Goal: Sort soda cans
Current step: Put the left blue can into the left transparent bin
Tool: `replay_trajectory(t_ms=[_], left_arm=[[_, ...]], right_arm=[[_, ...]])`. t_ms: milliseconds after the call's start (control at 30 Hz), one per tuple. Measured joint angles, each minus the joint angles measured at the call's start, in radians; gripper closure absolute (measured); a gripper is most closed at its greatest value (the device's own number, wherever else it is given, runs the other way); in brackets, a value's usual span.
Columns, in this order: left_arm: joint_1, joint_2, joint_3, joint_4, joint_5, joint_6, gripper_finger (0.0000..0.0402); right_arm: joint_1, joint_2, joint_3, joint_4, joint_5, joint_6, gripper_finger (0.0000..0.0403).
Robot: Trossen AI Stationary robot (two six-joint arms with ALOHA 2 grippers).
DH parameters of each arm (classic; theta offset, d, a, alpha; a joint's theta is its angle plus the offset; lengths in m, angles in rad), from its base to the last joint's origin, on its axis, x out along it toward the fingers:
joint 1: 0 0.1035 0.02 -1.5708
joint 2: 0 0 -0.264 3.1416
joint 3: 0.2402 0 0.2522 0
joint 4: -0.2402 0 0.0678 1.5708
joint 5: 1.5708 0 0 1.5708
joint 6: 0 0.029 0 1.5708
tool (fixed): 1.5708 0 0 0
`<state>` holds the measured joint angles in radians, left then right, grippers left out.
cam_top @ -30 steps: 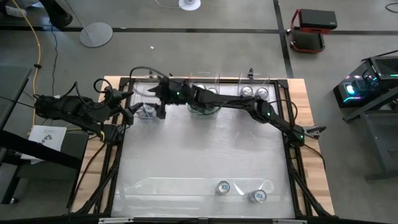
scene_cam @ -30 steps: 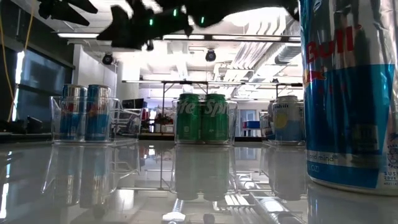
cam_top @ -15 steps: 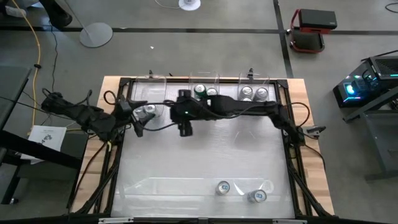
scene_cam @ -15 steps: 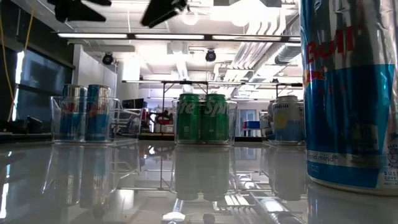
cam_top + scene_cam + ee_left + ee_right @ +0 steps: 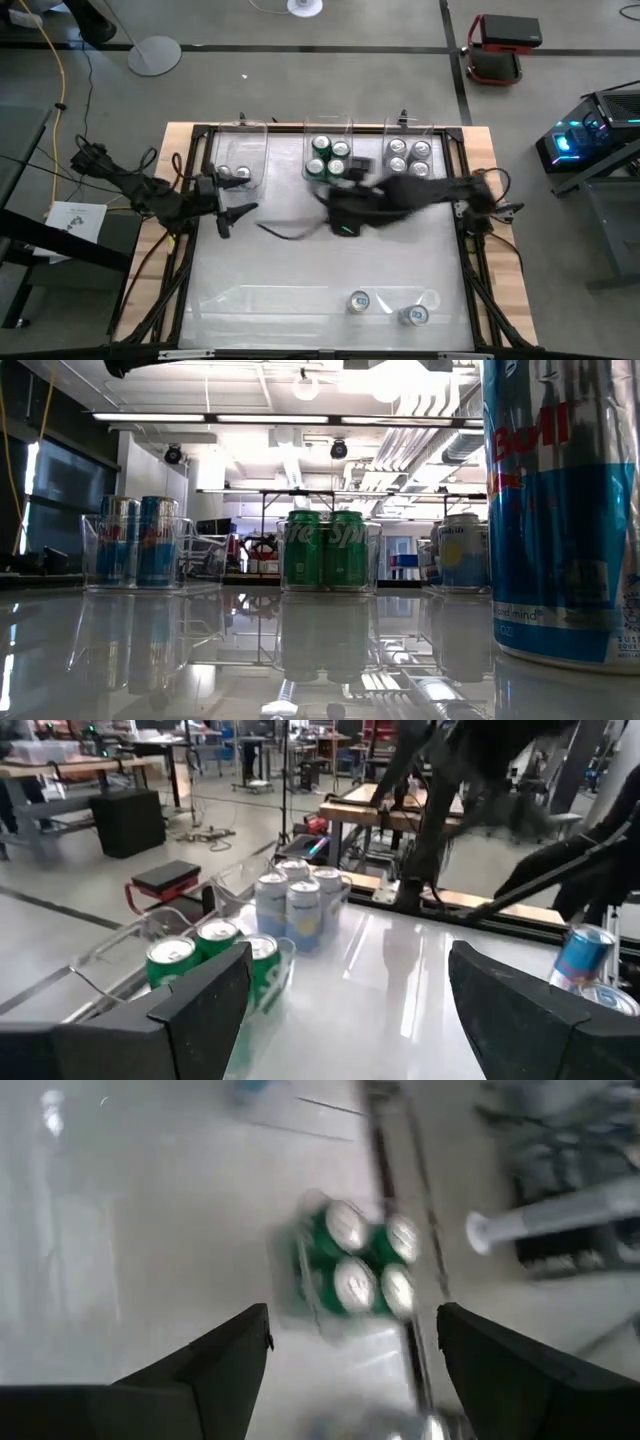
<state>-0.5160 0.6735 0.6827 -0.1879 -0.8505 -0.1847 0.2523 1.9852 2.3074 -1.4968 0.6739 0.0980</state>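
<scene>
Two soda cans [image 5: 358, 301] not yet sorted stand near the counter's [image 5: 300, 260] front edge, just right of centre, one of them [image 5: 414, 315] looming blue and silver at the low view's right. Over mid-counter the right tool [image 5: 343, 226], fingers spread and holding nothing, has swung back from the far-left bin, where it hovered a second ago, and now hangs in front of the middle bin. The left tool [image 5: 232, 214], also spread and empty, has moved a little toward the front edge. Along the far edge the bins hold blue-and-silver cans [image 5: 232, 175] at left, four green cans [image 5: 330, 156] in the middle and pale cans [image 5: 408, 157] at right. The drop looks finished; the front pair is probably next.
</scene>
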Motion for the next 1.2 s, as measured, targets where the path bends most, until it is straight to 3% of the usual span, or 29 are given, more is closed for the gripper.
replay_trajectory(t_ms=[67,133,400,467,567,767,967,1067,1200], left_arm=[[-0.009,0.025,0.0,0.001,0.0,-0.017,0.0088],[-0.019,0.056,0.0,0.011,0.0,-0.021,0.0088],[-0.057,0.224,0.0,0.115,0.004,0.022,0.0088],[-0.06,0.263,0.0,0.161,0.007,0.031,0.0088],[-0.061,0.309,0.0,0.224,0.043,0.032,0.0088],[-0.061,0.364,0.0,0.332,0.088,0.049,0.0088],[-0.06,0.378,0.0,0.381,0.09,0.059,0.0088],[-0.052,0.376,0.0,0.395,0.09,0.058,0.0088],[-0.048,0.373,0.0,0.397,0.09,0.059,0.0088]], right_arm=[[0.093,-0.061,0.0,-0.091,0.084,0.162,0.0124],[0.201,-0.145,-0.048,-0.044,0.121,0.265,0.0124],[0.558,-0.355,-0.452,0.085,0.276,0.733,0.0124],[0.606,-0.374,-0.563,0.132,0.276,0.832,0.0124],[0.643,-0.383,-0.708,0.21,0.177,0.927,0.0124],[0.626,-0.378,-0.926,0.586,0.021,0.861,0.0124],[0.56,-0.376,-0.989,0.885,-0.181,0.731,0.0124],[0.532,-0.374,-0.991,0.939,-0.272,0.706,0.0124],[0.518,-0.371,-0.99,0.971,-0.29,0.631,0.0124]])
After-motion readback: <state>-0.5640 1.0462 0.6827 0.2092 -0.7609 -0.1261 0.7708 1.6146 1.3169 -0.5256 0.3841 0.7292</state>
